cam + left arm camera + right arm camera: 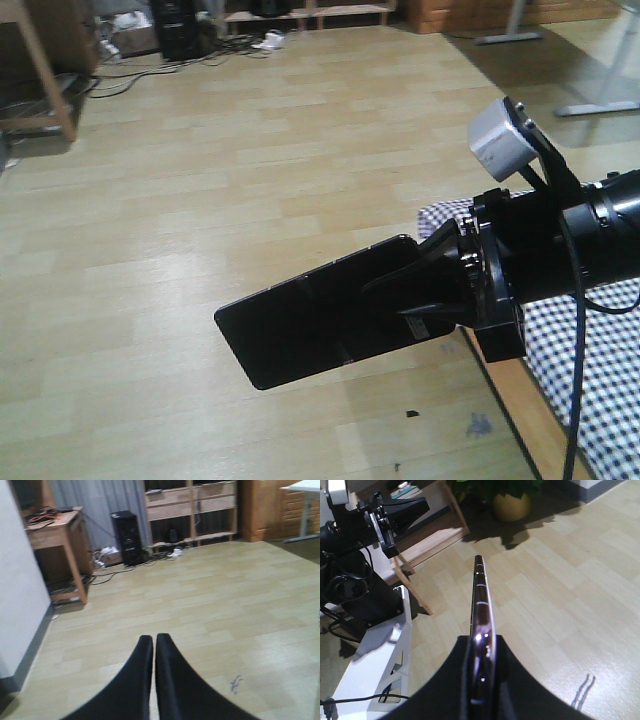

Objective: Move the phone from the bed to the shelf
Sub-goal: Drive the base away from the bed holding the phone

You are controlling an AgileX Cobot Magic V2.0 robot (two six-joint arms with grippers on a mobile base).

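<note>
Where the phone (320, 320) sits: clamped in the right gripper (405, 300), in the air over the floor (200, 200), touching neither bed nor shelf.
Right jaws: closed on the near end of the phone, one finger against each broad face. Most of the glossy black slab sticks out forward past the fingertips.
Phone attitude: in the front view its broad black face is turned toward the camera, and the far end hangs lower than the gripped end. In the right wrist view it is edge-on, a thin pinkish rim with small glints running straight ahead from between the fingers.
Bed (600, 350): behind and below the right jaws, on the wrist side, with its black-and-white check cloth showing.
Left jaws: the left gripper (154, 645) has its fingers pressed together, tips meeting, with nothing between them.
Shelf (172, 510): far ahead of the left jaws, across the floor against the back wall.
Computer tower (127, 530): black, ahead and to the left of the left jaws, just beside the shelf, with cables on the floor around it.
Potted plant (512, 505): ahead of the right jaws, past the phone's far tip and well apart from it.
</note>
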